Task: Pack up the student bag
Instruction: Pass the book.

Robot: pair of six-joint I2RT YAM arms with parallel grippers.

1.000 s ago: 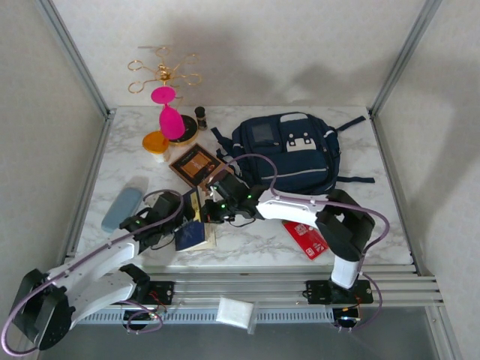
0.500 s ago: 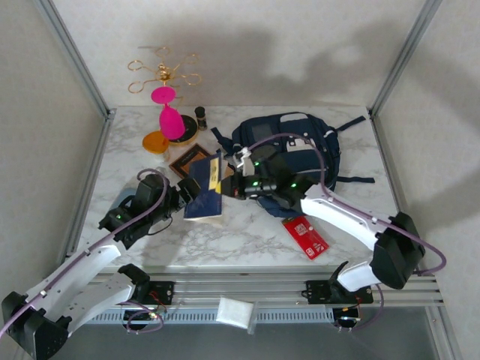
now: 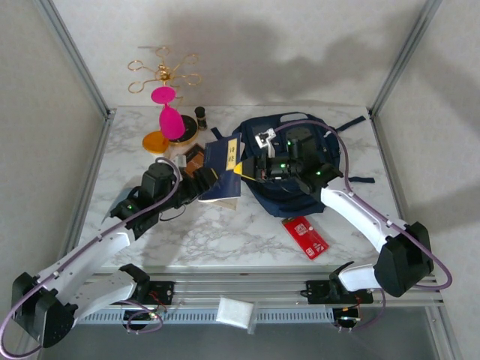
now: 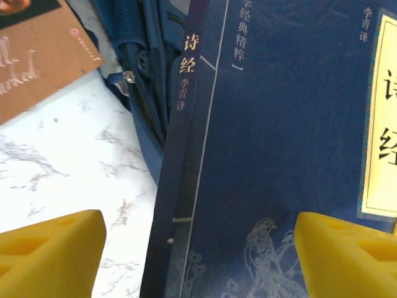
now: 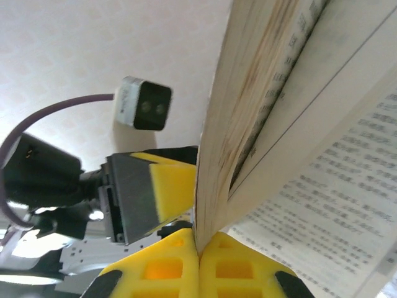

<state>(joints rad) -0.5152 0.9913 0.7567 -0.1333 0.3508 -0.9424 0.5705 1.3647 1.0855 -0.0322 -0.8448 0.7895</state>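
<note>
- Right gripper (image 5: 198, 245): yellow fingers (image 5: 164, 270) pinched tight on the edge of the book (image 5: 267, 124). No gap, pages fan out above the pinch.
- Left gripper (image 4: 198, 233): fingers (image 4: 49, 254) spread wide, w/ the book's cover and spine (image 4: 180, 186) lying btw them. Marble shows btw the one finger and the spine, so prob. not clamping. It may just steady the cover; contact is hard to judge from this angle.
- Book (image 3: 225, 165): navy w/ yellow label, held up off the marble table (image 3: 195, 240), tilted, just beside the bag's left edge.
- Student bag (image 3: 276, 199): flat at the back-right of the table, the right arm reaching across it. Its side w/ a zip pull (image 4: 128, 77) sits right behind the book.
- Step in hand: carrying the book over to the bag; book not yet in.
- Next move calls for: finding the opening (open or zipped, can't tell from here), lining the book's edge w/ it, left gripper closing on the book, then right gripper letting go before the book goes in.
- Left to pack, by my guess: red card (image 3: 306, 236) and brown card (image 4: 37, 62).
</note>
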